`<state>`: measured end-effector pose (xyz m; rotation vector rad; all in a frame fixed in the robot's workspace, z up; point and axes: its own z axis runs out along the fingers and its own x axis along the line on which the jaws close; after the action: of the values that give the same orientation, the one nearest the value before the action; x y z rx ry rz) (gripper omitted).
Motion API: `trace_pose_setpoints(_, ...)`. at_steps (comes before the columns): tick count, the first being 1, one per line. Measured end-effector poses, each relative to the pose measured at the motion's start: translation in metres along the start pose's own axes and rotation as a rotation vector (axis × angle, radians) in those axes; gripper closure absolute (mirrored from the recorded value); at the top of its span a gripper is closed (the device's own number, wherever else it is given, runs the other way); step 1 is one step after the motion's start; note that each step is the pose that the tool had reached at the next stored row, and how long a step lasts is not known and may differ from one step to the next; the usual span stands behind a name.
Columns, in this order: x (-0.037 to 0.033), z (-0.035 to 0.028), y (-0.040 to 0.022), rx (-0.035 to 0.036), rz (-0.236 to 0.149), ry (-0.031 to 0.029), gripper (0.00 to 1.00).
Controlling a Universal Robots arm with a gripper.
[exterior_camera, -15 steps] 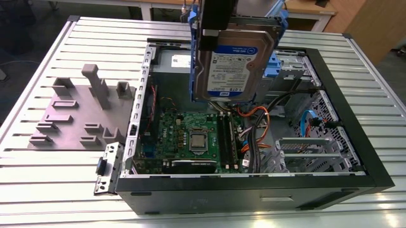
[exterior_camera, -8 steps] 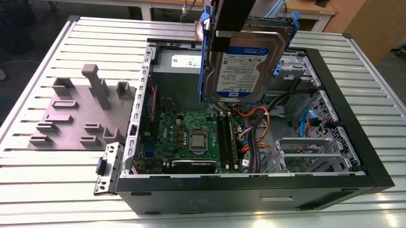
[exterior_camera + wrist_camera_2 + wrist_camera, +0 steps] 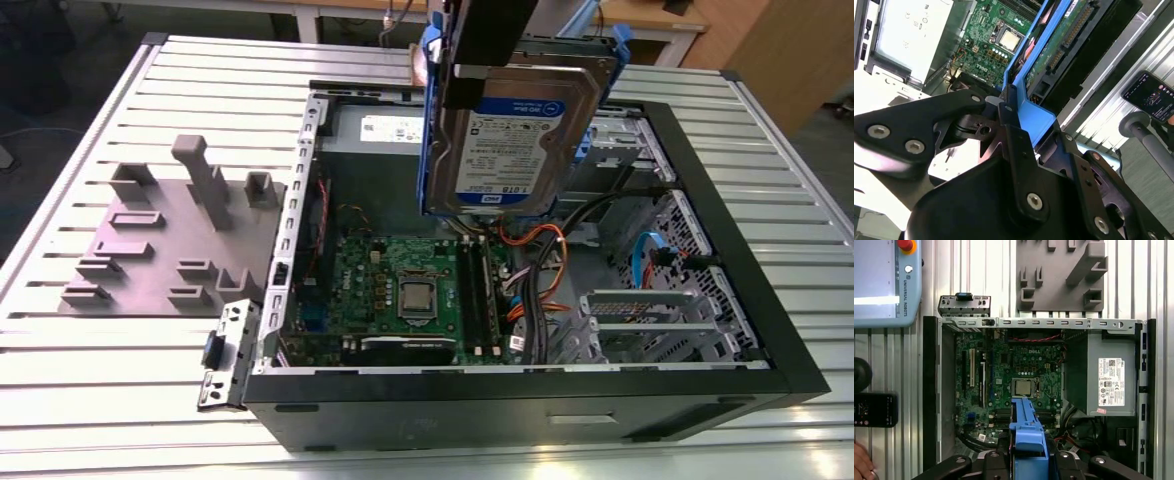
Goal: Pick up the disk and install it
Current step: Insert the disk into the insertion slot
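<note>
The disk [image 3: 514,140], a silver drive with a white-and-blue label in a blue carrier, hangs upright in the air above the open computer case [image 3: 534,410]. My gripper [image 3: 491,55] is shut on the carrier's upper end. In the second wrist view the black fingers [image 3: 1014,145] clamp the blue carrier [image 3: 1029,107], and the drive's circuit-board side [image 3: 1064,45] faces out. The first wrist view has the carrier's edge [image 3: 1026,430] over the green motherboard [image 3: 1014,375], just off the processor socket [image 3: 1023,387].
The case lies on its side with a grey power-supply box [image 3: 1109,380] at one end and a metal drive cage [image 3: 654,320] at the exterior view's right. A grey fixture plate [image 3: 167,240] lies beside it. A teach pendant [image 3: 884,285], a phone [image 3: 874,410] and a hand [image 3: 860,464] are nearby.
</note>
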<state>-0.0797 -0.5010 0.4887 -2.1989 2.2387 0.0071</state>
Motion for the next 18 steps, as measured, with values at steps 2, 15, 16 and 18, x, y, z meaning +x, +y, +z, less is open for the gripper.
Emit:
trace_pose_setpoints(2,0.0,0.0,0.0,0.0,0.0,-0.0001,0.64)
trace_pose_setpoints(15,0.0212,0.0027,-0.0025,-0.0001,0.0,0.0002,0.64)
trace_pose_setpoints(16,0.0225,0.003,-0.0042,0.0,0.0,0.0,0.64)
trace_pose_setpoints(18,0.0241,0.0036,-0.0093,0.0001,0.0,-0.0002,0.64)
